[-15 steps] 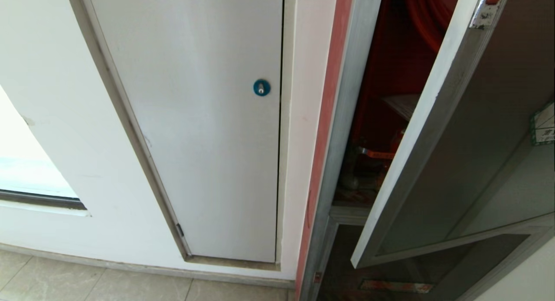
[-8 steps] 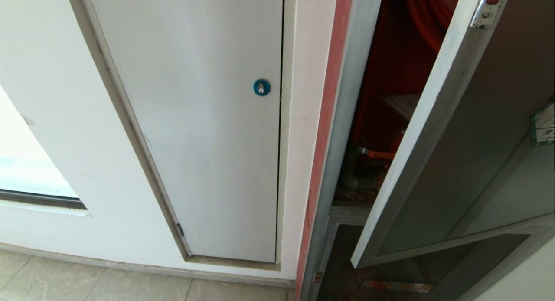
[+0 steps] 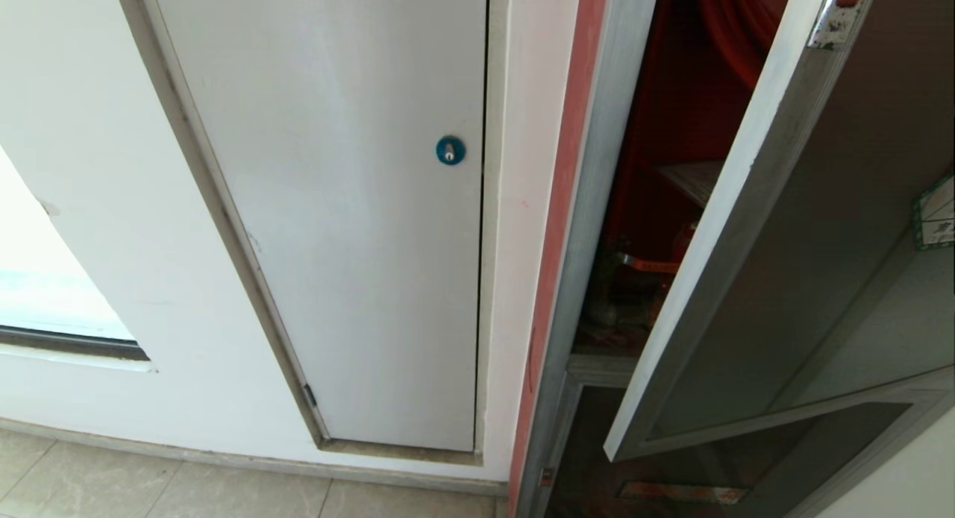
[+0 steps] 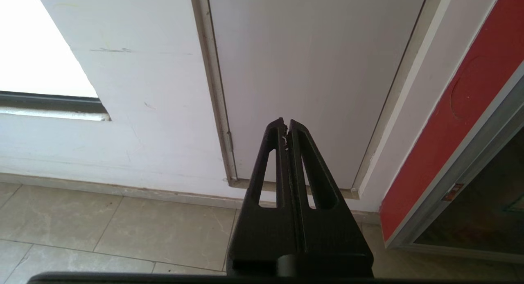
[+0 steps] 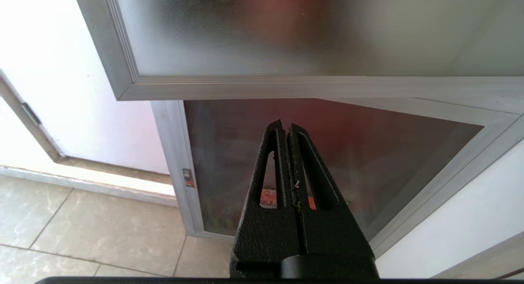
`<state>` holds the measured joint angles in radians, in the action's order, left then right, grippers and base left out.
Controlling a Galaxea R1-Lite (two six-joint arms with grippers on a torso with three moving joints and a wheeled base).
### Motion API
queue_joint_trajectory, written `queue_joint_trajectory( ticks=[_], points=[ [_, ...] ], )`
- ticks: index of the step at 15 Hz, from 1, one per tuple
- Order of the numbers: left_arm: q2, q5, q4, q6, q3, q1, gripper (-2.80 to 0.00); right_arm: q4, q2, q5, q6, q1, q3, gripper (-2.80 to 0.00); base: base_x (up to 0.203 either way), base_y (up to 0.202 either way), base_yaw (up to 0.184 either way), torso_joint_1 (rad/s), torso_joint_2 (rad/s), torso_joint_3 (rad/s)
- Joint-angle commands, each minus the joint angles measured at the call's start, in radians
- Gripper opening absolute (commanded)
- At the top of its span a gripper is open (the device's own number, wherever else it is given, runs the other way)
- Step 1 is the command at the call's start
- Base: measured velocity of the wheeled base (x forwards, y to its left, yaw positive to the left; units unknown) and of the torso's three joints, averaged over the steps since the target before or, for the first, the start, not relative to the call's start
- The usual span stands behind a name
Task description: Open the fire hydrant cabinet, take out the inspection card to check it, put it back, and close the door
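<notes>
The fire hydrant cabinet (image 3: 589,204) stands at the right, with a silver frame, red edging and a red interior. Its upper glass door (image 3: 821,242) hangs partly open, swung out toward me, and a green-bordered sticker (image 3: 936,219) shows at its right edge. The inspection card is hidden. In the right wrist view my right gripper (image 5: 286,126) is shut and empty, below the door (image 5: 286,30) and in front of the lower glass panel (image 5: 368,145). My left gripper (image 4: 286,126) is shut and empty, facing the white panel door. Neither arm shows in the head view.
A white panel door (image 3: 336,204) with a blue lock (image 3: 450,151) fills the wall left of the cabinet. A window opening (image 3: 45,279) lies at the far left. Beige floor tiles (image 3: 149,488) run along the wall's foot. The open door's bottom corner (image 3: 615,451) juts outward.
</notes>
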<state>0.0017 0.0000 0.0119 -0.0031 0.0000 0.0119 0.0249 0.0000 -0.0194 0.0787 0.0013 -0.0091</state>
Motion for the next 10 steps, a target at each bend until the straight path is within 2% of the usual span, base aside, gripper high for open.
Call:
queue_joint_trajectory(
  ticks=[1, 10],
  points=[
    [0.001, 0.000, 0.000, 0.000, 0.005, 0.000, -2.80, 0.001, 0.002, -0.004, 0.001, 0.000, 0.000, -2.80, 0.000, 0.000, 0.000, 0.000, 0.00, 0.000],
    [0.001, 0.000, 0.000, 0.000, 0.005, 0.000, -2.80, 0.004, 0.002, -0.005, 0.001, 0.000, -0.002, -2.80, 0.000, 0.000, 0.000, 0.000, 0.00, 0.000]
  ],
)
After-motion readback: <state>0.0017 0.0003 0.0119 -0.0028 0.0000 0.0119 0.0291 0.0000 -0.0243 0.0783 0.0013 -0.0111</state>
